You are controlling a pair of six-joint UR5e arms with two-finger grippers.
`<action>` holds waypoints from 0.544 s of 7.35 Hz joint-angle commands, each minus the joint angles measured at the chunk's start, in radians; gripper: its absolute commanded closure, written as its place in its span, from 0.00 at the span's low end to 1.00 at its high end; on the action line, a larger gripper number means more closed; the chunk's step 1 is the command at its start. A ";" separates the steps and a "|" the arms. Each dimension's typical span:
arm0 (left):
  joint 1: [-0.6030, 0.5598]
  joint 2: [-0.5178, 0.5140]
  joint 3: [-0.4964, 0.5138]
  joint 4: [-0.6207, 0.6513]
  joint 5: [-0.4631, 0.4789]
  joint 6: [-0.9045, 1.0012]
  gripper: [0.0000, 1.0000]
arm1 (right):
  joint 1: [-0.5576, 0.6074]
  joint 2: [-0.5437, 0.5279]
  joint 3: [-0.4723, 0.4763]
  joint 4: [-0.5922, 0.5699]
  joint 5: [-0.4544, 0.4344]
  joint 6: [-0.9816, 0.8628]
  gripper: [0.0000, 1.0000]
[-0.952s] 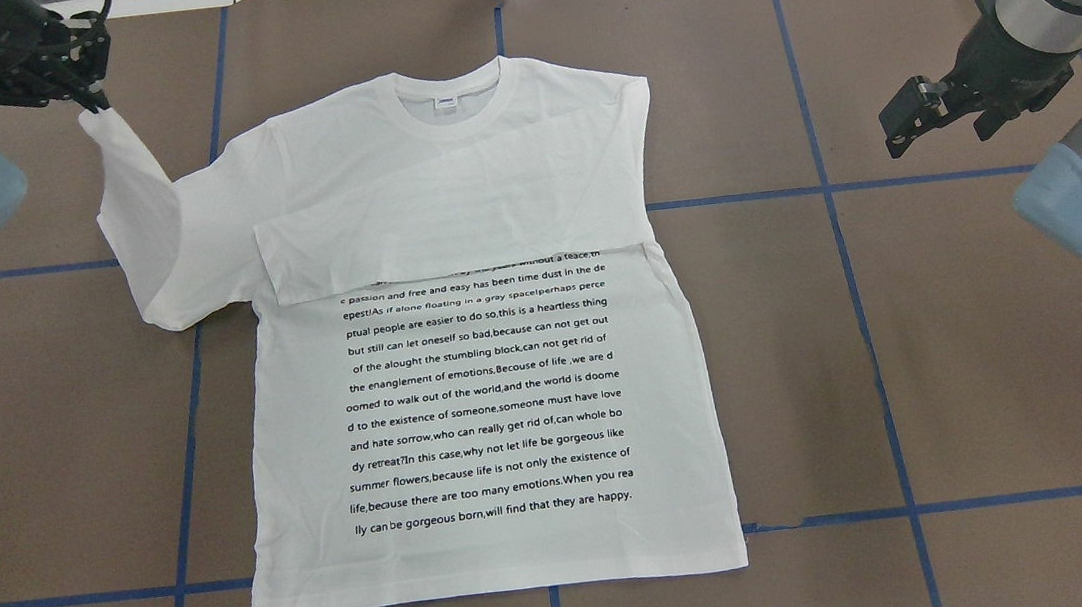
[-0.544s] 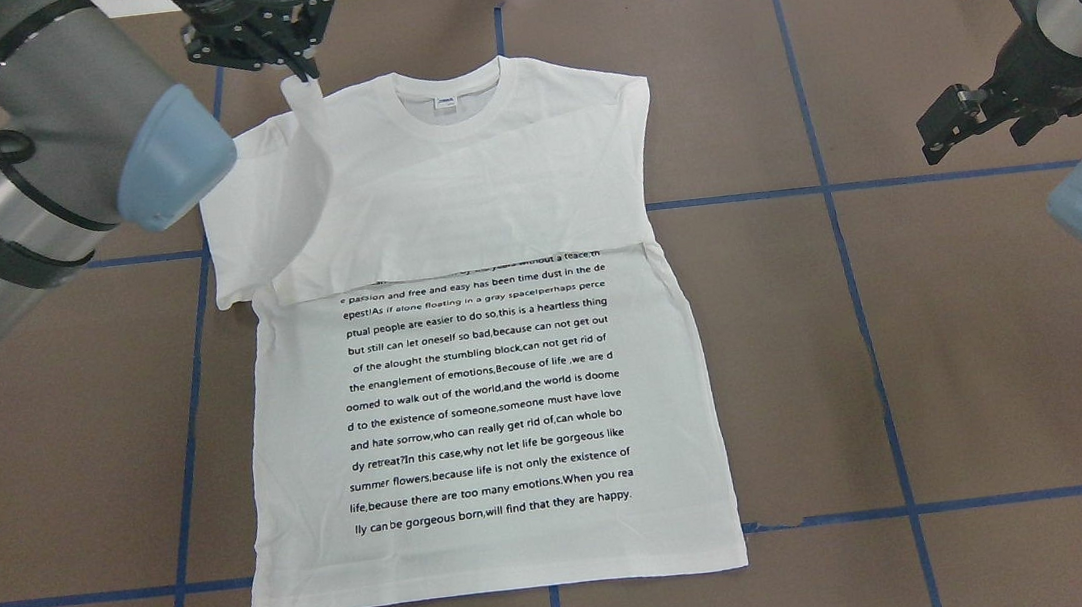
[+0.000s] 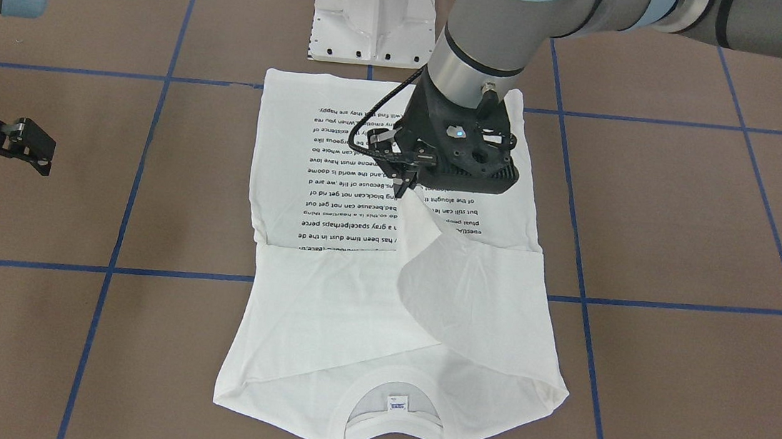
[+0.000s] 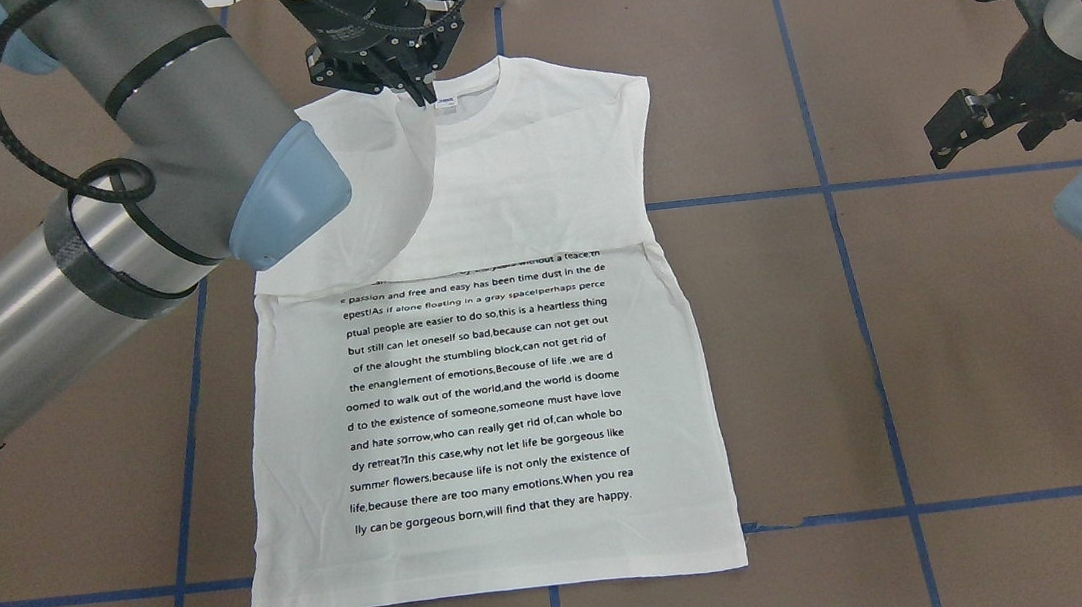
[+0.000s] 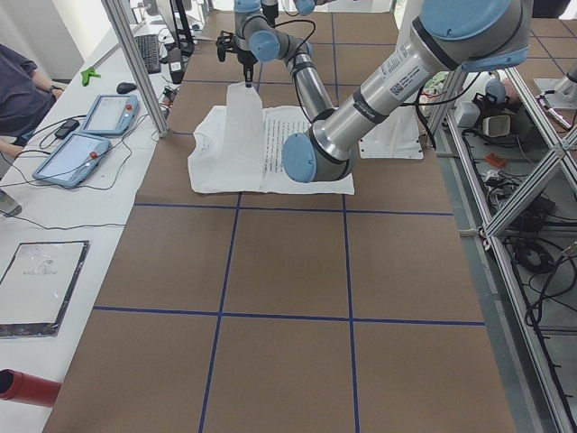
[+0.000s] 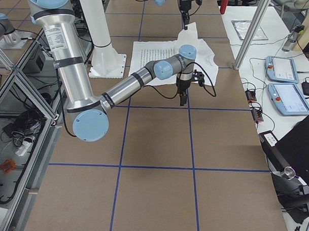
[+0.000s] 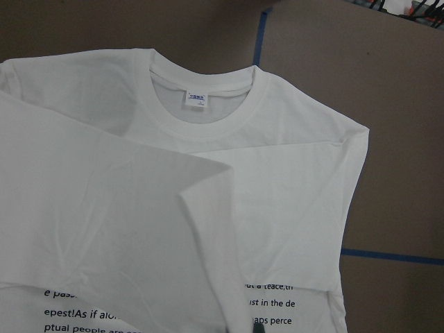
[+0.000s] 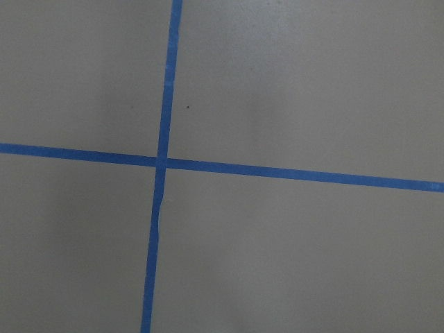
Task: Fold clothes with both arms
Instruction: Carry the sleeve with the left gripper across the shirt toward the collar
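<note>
Shirt (image 4: 511, 397), sleeve pinched by left fingers (image 4: 418, 87), upper text under fold; right fingers (image 4: 946, 122) spread.

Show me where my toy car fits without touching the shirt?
Bare table lies between the shirt and the right fingers, also past the shirt's other side. Crowded: the collar, where the left fingers hold the sleeve.

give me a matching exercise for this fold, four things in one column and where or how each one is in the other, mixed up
1. left end effector
2. right end effector
3. neck label
4. black text

a. open, over bare table
b. inside the collar
c. shut on the lifted sleeve
d. on the shirt body, uncovered

Pairs: 1-c, 2-a, 3-b, 4-d
</note>
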 commanded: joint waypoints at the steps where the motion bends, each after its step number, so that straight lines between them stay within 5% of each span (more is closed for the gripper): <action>1: 0.047 -0.003 0.001 -0.037 0.003 -0.044 1.00 | 0.000 -0.002 -0.004 -0.001 0.000 0.001 0.00; 4: 0.091 -0.012 0.063 -0.140 0.030 -0.078 1.00 | -0.002 0.001 -0.013 -0.001 0.000 0.002 0.00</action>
